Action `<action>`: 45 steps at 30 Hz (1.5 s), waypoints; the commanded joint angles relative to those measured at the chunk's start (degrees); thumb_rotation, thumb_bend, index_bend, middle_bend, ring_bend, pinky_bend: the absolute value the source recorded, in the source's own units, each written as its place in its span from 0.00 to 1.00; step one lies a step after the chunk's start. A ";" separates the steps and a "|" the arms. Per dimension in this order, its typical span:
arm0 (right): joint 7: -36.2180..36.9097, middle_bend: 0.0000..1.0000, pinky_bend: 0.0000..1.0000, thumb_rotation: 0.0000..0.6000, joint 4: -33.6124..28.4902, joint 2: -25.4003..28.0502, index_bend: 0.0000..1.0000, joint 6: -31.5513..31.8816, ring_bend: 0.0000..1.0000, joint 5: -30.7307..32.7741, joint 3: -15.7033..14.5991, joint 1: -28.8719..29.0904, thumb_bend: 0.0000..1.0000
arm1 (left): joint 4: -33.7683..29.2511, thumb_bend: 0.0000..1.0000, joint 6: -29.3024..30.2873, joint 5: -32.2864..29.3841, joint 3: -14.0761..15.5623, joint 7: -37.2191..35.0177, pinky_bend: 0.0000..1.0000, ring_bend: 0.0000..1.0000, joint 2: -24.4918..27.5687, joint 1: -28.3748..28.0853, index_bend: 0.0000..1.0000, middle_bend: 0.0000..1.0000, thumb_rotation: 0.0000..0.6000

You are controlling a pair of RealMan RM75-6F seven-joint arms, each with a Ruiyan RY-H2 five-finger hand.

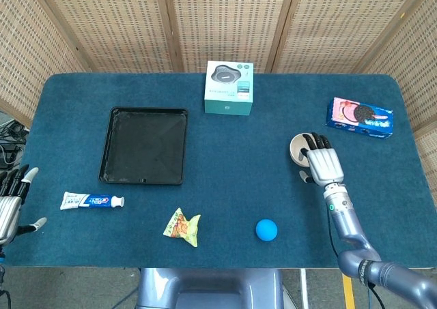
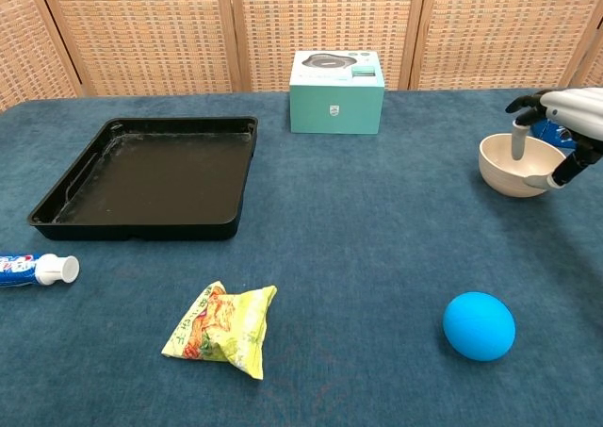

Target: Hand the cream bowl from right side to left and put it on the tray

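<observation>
Bowl sits right of table centre, well apart from the tray. Your right hand straddles its rim, fingers apart, not yet clamped, ready to pinch.

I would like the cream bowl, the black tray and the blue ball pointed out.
cream bowl (image 2: 502, 168), chest view, front outer wall.
black tray (image 1: 143, 145), head view, bare floor.
blue ball (image 2: 480, 325), chest view, centre.

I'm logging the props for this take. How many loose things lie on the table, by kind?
Bowl: 1, cream bowl
Tray: 1, black tray
Boxes: 2, teal box, blue cookie box
Tube: 1, toothpaste
Packet: 1, snack packet
Ball: 1, blue ball
Total: 7
</observation>
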 commanded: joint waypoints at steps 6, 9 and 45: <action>0.98 0.18 0.15 1.00 3.83 -1.55 0.51 -1.04 0.00 0.40 -0.51 0.90 0.47 | -0.01 0.01 -0.14 -0.04 0.06 0.21 0.00 0.00 0.02 -0.10 0.00 0.00 1.00; 1.72 0.19 0.15 1.00 5.28 -2.20 0.51 -1.48 0.00 0.51 -0.54 1.25 0.47 | -0.02 0.01 -0.11 -0.12 0.05 0.17 0.00 0.00 0.05 -0.09 0.00 0.00 1.00; 6.19 0.35 0.18 1.00 16.13 -8.07 0.69 -1.38 0.07 -2.16 -1.85 2.62 0.54 | 0.15 0.01 -0.81 -0.89 -0.04 -0.11 0.00 0.00 0.06 -0.51 0.00 0.00 1.00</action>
